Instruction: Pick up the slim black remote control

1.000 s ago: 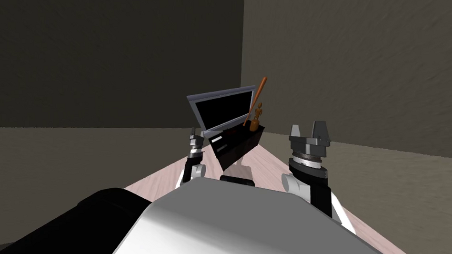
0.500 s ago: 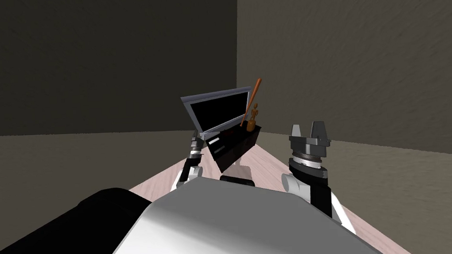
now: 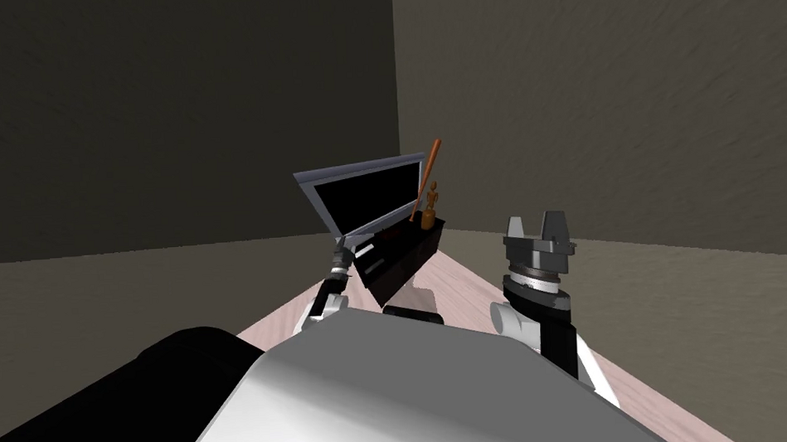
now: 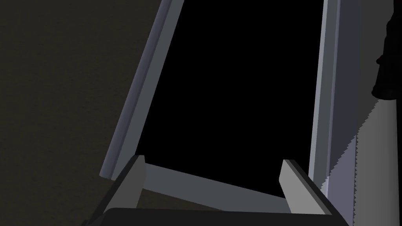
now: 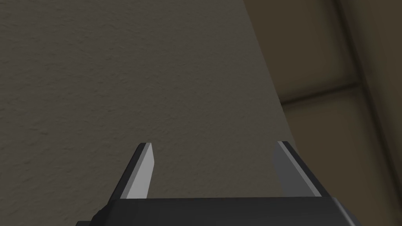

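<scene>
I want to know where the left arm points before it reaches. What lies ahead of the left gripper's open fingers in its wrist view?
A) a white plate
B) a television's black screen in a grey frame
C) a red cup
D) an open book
B: the left gripper is open, and just beyond it the television shows its black screen bordered by a grey frame.

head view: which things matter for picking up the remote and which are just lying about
For the job:
- remote, probably the slim pale-edged strip on the stand; hard to be sure
- left pincer, open, close to the stand

Lying about:
- tv
- bat
- figurine
- right pincer, open, off to the side
</scene>
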Robot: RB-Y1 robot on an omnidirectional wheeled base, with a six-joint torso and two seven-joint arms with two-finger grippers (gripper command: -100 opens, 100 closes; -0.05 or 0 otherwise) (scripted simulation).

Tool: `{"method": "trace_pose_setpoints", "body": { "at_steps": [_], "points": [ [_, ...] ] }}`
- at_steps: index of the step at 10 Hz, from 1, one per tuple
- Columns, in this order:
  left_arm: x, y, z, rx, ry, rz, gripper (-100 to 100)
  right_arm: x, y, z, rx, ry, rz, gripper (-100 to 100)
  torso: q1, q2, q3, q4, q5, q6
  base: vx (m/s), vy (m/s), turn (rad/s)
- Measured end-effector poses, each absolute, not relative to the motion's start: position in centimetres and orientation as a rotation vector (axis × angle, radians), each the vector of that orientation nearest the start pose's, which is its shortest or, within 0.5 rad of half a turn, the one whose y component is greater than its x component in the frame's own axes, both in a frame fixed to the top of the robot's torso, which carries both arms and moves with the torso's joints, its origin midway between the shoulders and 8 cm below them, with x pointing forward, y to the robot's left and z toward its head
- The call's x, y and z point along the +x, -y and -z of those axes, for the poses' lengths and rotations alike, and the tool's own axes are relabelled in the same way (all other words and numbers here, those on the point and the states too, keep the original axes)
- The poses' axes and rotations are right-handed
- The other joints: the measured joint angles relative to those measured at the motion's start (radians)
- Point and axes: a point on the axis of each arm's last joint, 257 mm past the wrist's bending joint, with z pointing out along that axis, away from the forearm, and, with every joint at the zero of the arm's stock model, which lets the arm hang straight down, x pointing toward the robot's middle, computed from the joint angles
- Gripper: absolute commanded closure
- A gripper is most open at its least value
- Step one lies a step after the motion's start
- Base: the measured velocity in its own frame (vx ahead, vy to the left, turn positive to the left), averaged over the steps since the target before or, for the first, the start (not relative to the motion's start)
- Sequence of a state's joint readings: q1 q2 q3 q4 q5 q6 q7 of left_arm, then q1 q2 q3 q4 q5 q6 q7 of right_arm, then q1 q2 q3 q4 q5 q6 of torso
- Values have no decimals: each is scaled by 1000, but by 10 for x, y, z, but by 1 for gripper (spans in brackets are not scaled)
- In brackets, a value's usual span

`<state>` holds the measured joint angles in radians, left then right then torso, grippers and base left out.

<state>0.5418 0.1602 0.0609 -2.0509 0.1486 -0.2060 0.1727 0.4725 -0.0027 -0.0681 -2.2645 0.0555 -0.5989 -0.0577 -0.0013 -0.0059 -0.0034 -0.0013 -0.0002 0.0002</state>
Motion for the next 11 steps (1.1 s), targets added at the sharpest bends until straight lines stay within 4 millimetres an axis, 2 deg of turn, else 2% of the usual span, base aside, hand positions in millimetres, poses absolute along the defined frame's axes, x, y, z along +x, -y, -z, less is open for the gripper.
{"method": "trace_pose_setpoints", "body": {
  "at_steps": [2,5,6,8,9,11],
  "points": [
    [384,-351,177,-1263,-942,1241,-100,329,287,-45,543,-560,-1289,0,1,2,1,1,0,0,52,-9,-193],
    [376,-368,240,-1463,-963,1187,-100,329,287,-45,543,-560,-1289,0,0,0,0,0,0,0,80,-10,-181],
    [372,-374,247,-1500,-965,1176,-100,329,287,-45,543,-560,-1289,0,0,1,0,0,0,-1,72,-10,-107],
    [357,-388,285,-1623,-966,1133,-100,329,287,-45,543,-560,-1289,0,0,1,0,0,0,0,73,-3,-207],
    [354,-392,294,-1660,-963,1122,-100,329,287,-45,543,-560,-1289,0,1,2,1,0,0,-1,64,7,-124],
    [337,-404,329,-1784,-952,1074,-100,329,287,-45,543,-560,-1289,0,0,0,0,0,0,0,85,-3,-193]
  ]
}}
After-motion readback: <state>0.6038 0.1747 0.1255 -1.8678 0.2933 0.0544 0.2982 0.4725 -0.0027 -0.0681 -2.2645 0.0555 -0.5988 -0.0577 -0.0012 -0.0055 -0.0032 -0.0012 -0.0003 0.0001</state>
